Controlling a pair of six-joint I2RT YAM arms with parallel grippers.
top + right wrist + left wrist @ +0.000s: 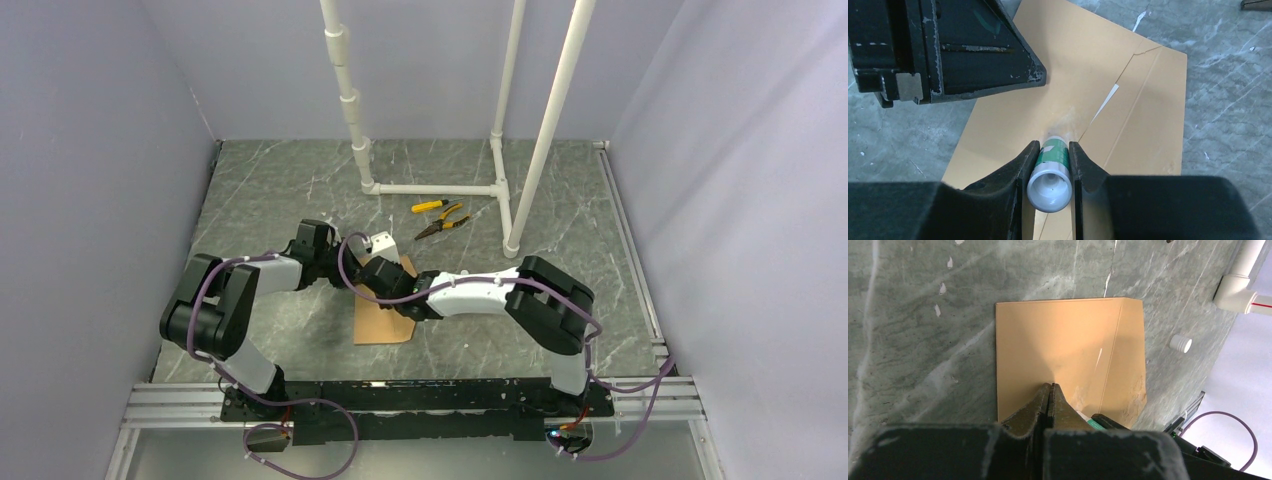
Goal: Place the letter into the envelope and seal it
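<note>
Grey surface (pixel 300 190): yellow-handled pliers and a yellow-handled screwdriver (pixel 440 226) beyond the envelope (pixel 380 322); left end effector (pixel 1049 390) closed empty, right end effector (pixel 1054 146) clamping a glue stick (pixel 1050 175).

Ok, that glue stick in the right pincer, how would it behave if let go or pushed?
Probably rigid: the glue stick looks undented in the right pincer. A smooth cylinder, it would likely roll if laid on the table. Its tip seems to touch the envelope, so pushing may smear glue.
</note>
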